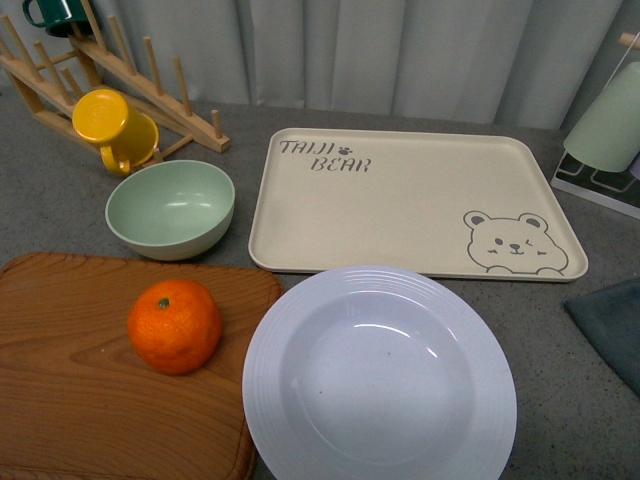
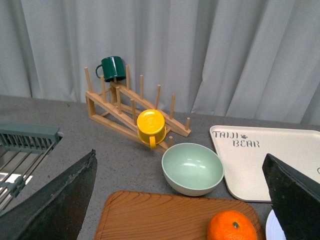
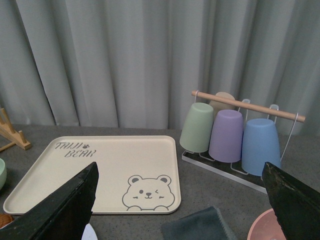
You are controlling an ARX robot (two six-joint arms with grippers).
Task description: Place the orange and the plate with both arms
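The orange (image 1: pixel 174 325) sits on the right half of the board (image 1: pixel 60 400), clear of its edges, with the bowl (image 1: pixel 170 208) just beyond the board's far edge. The plate (image 1: pixel 262 395) lies next, left rim meeting the board's right edge and far rim at the tray's (image 1: pixel 400 200) near lip, bare table (image 1: pixel 540 320) between it and the cloth (image 1: pixel 612 325). The left gripper (image 2: pixel 178 155) and right gripper (image 3: pixel 180 165) both hold their jaws wide apart, gripping nothing.

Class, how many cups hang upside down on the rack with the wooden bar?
4. Side by side on the rack: a pale green cup, a purple cup, a blue cup; a beige cup shows partly behind them. More may be hidden.
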